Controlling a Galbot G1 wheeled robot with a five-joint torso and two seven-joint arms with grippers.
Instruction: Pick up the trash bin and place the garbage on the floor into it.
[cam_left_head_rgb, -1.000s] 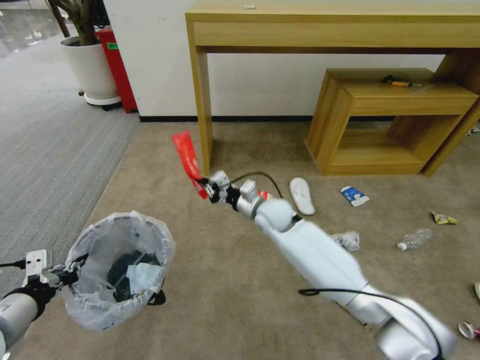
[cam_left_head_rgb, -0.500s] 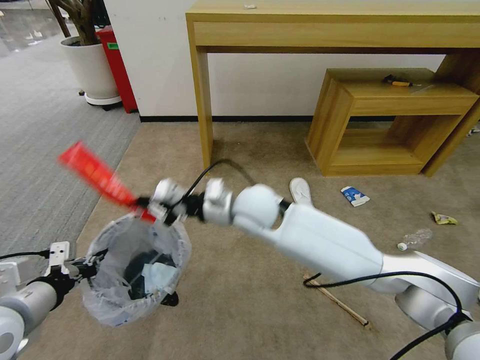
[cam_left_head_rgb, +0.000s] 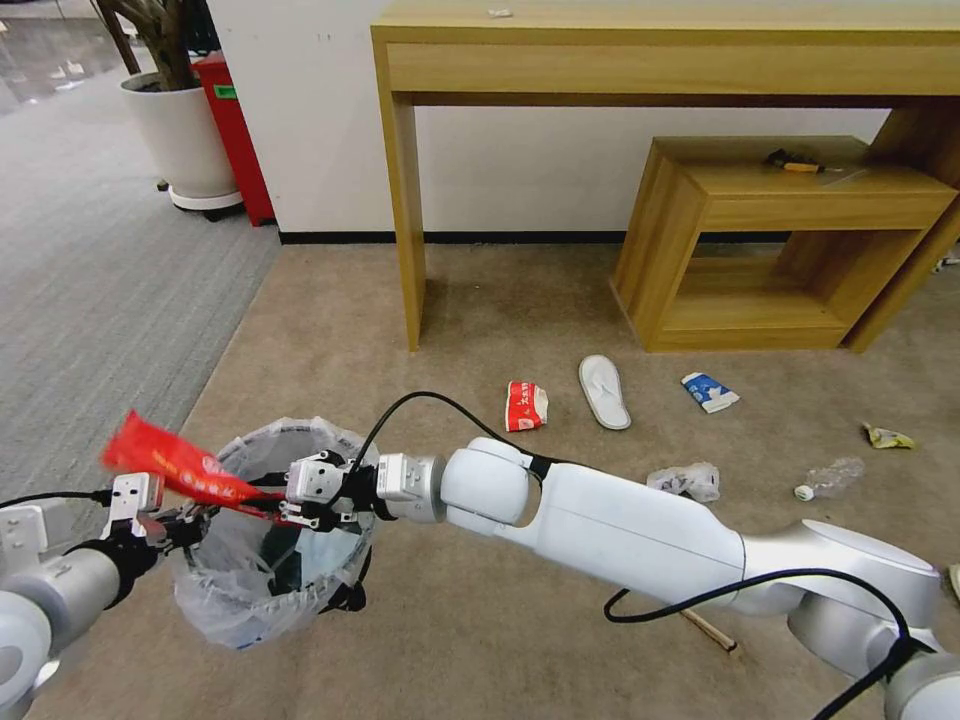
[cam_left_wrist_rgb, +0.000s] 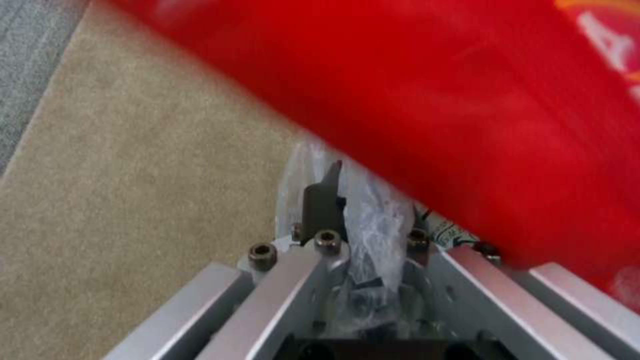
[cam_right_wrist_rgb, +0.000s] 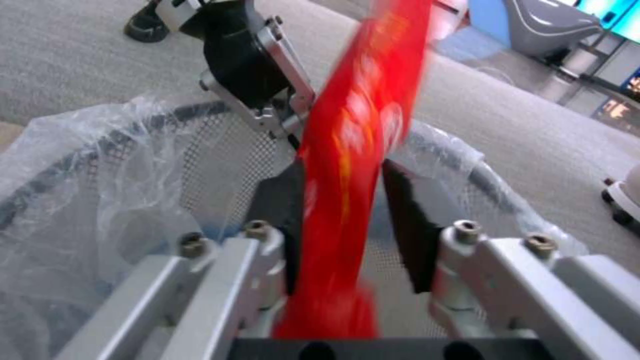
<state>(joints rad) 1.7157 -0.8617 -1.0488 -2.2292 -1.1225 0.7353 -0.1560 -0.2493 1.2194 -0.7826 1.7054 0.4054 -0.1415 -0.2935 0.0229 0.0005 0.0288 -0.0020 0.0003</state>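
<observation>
Beige carpet (cam_left_head_rgb: 480, 620) runs up to a white wall, with a tall wooden desk (cam_left_head_rgb: 660, 50) and a lower wooden side table (cam_left_head_rgb: 790, 240) standing against it. Over the trash bin (cam_left_head_rgb: 270, 530), the right gripper (cam_left_head_rgb: 285, 500) hangs just above the open mouth with a long red wrapper (cam_left_head_rgb: 175, 465) between its pads; the right wrist view shows a gap beside the wrapper on one side, so the fingers look parted rather than clamped. The wrapper slants up and away from the bin toward the left gripper (cam_left_head_rgb: 175, 520). That gripper is clenched on the bin's left rim and crinkly liner (cam_left_wrist_rgb: 373, 220), holding the bin tilted off the carpet. Inside the bin lie dark shapes and something pale blue, too indistinct to name. Beyond the bin, toward the side table, litter lies scattered on the carpet: a red-and-white paper cup (cam_left_head_rgb: 525, 405), a white slipper (cam_left_head_rgb: 604, 391), a blue-and-white carton (cam_left_head_rgb: 709, 392), crumpled plastic (cam_left_head_rgb: 685, 481), a clear bottle (cam_left_head_rgb: 830, 477) and a yellow wrapper (cam_left_head_rgb: 887, 436).
</observation>
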